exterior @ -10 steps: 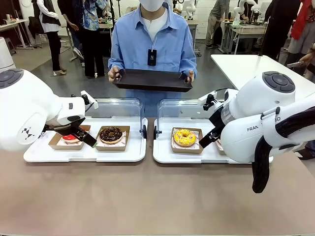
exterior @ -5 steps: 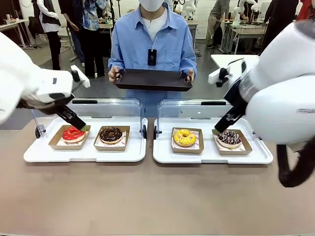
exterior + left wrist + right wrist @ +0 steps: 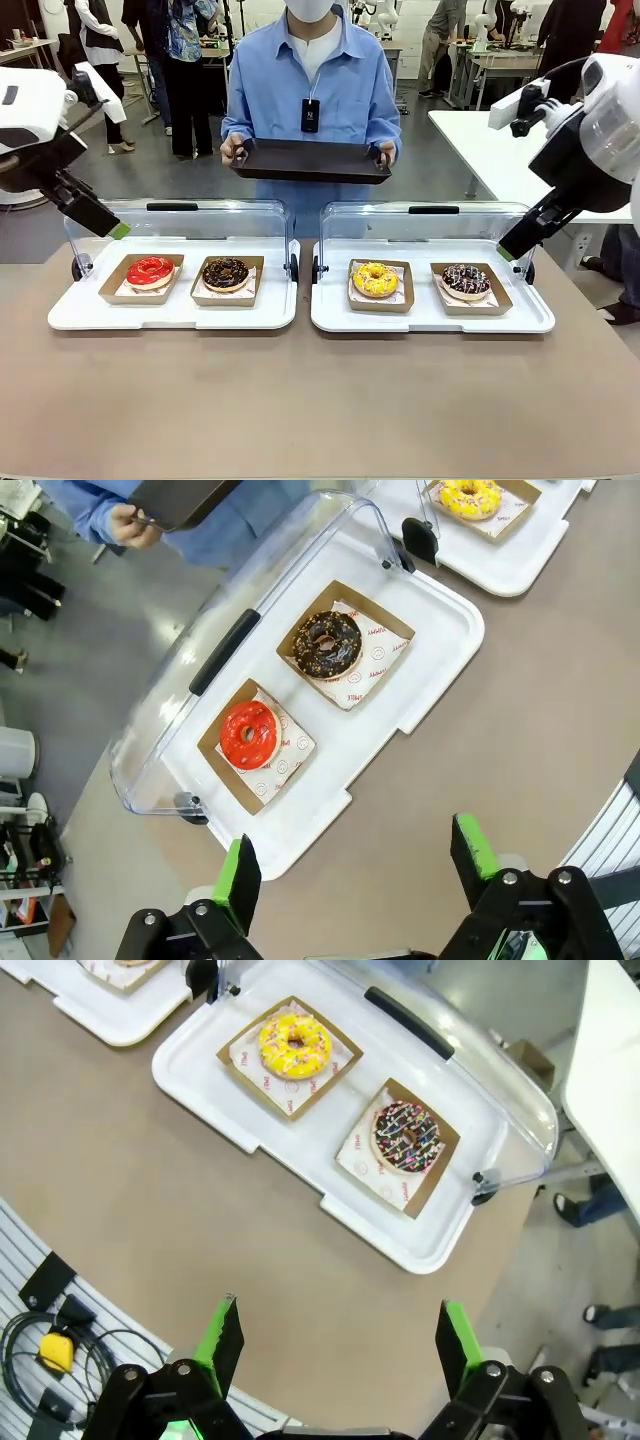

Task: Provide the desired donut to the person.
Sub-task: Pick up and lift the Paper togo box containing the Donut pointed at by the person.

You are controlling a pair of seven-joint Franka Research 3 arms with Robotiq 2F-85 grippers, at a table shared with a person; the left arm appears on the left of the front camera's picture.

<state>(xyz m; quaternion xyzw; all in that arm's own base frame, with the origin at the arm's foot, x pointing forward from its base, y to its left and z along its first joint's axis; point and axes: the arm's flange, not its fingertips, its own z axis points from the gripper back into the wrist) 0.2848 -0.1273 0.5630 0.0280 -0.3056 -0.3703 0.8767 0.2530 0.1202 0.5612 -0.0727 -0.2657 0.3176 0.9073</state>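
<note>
Four donuts sit in cardboard boxes: red donut (image 3: 150,270) and chocolate donut (image 3: 226,271) on the left white tray (image 3: 70,315), yellow donut (image 3: 376,279) and sprinkled donut (image 3: 466,279) on the right white tray (image 3: 430,320), clear lids (image 3: 180,225) flipped up. The print on the paper liners is too tiny to read. Brown surface (image 3: 300,400), busy workshop behind. The person (image 3: 300,90) holds a dark tray (image 3: 310,162) on the far side. Left claw (image 3: 355,855) and right claw (image 3: 338,1322) both hang up high, spread wide, gripping nothing.

1. You are working over one plain brown table (image 3: 300,400), which passes under both pairs of fingers.
2. Ahead of the left gripper's fingers (image 3: 240,880), well clear of the tips, the left white tray (image 3: 440,630) lies on it, its clear lid (image 3: 290,580) raised at the far edge.
3. Ahead of the right gripper's fingers (image 3: 225,1335) lies the right white tray (image 3: 190,1060), its own lid (image 3: 480,1080) raised likewise. The two trays sit just beside each other.
</note>
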